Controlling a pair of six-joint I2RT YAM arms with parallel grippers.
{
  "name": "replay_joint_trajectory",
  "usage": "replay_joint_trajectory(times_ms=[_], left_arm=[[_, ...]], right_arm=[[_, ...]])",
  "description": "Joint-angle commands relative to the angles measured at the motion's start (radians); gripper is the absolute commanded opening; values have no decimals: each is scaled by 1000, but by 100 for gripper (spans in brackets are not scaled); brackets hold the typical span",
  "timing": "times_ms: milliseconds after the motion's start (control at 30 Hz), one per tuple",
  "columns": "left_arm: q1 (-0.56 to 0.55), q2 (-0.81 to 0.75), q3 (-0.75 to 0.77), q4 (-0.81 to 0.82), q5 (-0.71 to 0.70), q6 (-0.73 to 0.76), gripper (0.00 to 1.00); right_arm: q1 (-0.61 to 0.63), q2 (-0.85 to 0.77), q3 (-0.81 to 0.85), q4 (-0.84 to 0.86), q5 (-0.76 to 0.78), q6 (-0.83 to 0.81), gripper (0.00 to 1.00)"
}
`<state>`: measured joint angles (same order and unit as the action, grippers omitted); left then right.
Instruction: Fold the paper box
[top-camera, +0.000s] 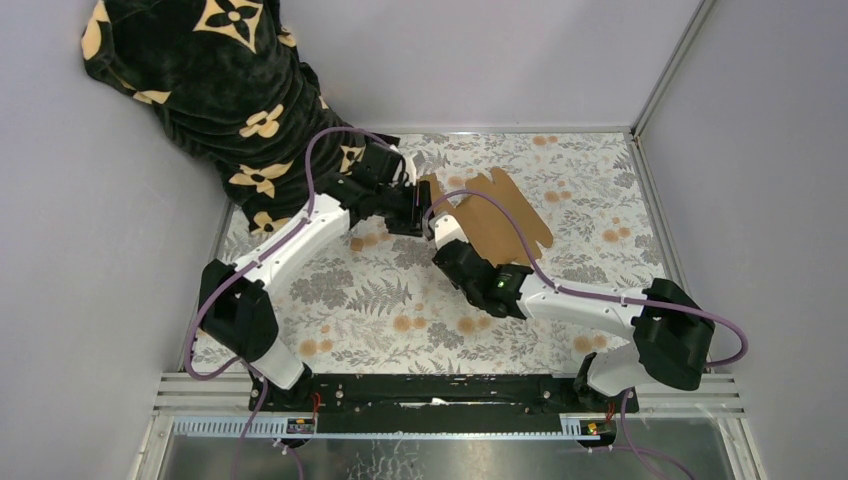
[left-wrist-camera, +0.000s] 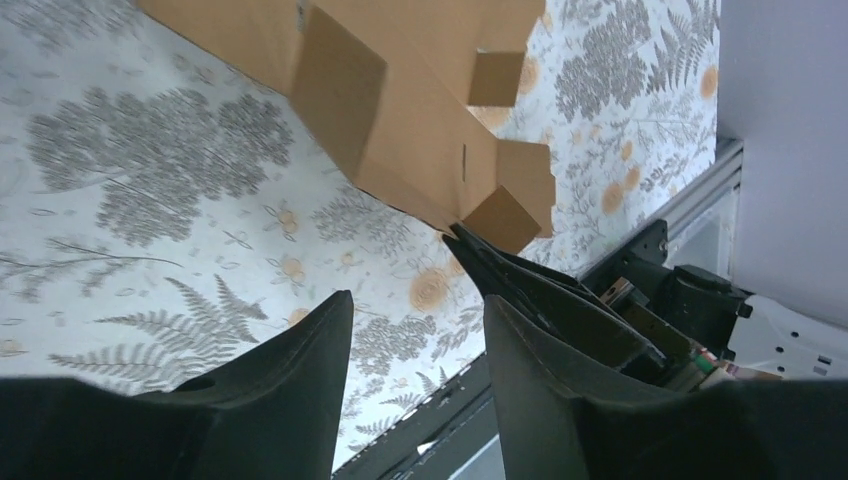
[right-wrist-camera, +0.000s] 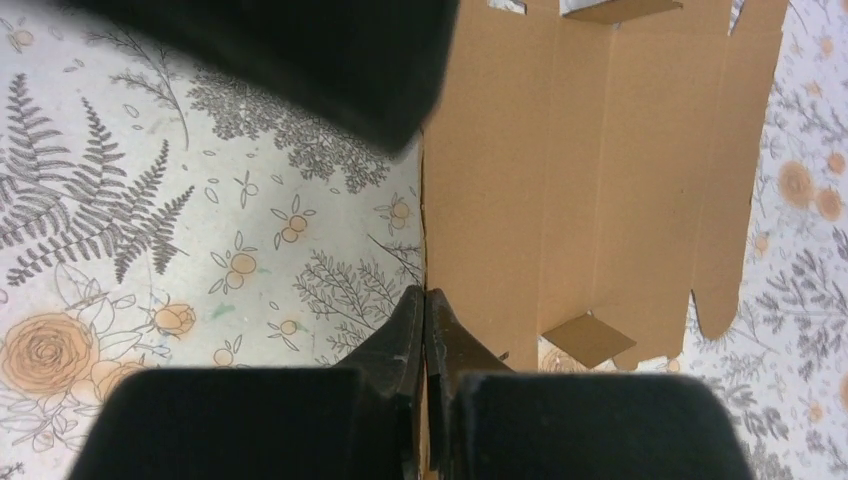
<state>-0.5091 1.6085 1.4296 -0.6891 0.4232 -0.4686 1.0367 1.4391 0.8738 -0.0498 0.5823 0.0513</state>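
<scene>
On the table (top-camera: 380, 300), far middle, the paper box (top-camera: 500, 215) lies unfolded. My right gripper (right-wrist-camera: 425, 310) is closed, pinching its near edge. My left gripper (left-wrist-camera: 418, 300) hangs open and empty beside it. I judge that so thin a pinch could slip, or bend the panel off its crease.
</scene>
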Motion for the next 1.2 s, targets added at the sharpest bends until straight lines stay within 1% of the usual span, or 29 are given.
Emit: replay_joint_trajectory(times_ms=[0, 200, 367, 533, 667, 800, 933, 1000, 1067, 1167], left_arm=[[-43, -42, -81, 153, 23, -103, 58], [-100, -44, -134, 194, -60, -139, 59], [-136, -18, -117, 194, -122, -153, 58], [-156, 0, -106, 207, -190, -182, 54], [-186, 7, -101, 221, -296, -220, 52], [-214, -20, -138, 293, -393, -275, 53], [-248, -51, -189, 371, -480, -320, 54], [-265, -62, -215, 409, -500, -338, 55], [-280, -53, -208, 409, -515, -342, 54], [-295, -36, -199, 399, -533, -344, 51]], right_arm=[[-4, -9, 61, -34, -36, 47, 0], [-4, 15, 90, -55, -38, 65, 0], [-4, 38, 122, -82, -19, 78, 0], [-4, 55, 147, -96, -2, 101, 0], [-4, 87, 211, -160, 10, 164, 0], [-4, 119, 284, -233, -14, 251, 0], [-4, 125, 331, -272, -54, 319, 0], [-4, 130, 351, -292, -69, 340, 0], [-4, 132, 365, -304, -76, 354, 0], [-4, 133, 384, -323, -78, 361, 0]])
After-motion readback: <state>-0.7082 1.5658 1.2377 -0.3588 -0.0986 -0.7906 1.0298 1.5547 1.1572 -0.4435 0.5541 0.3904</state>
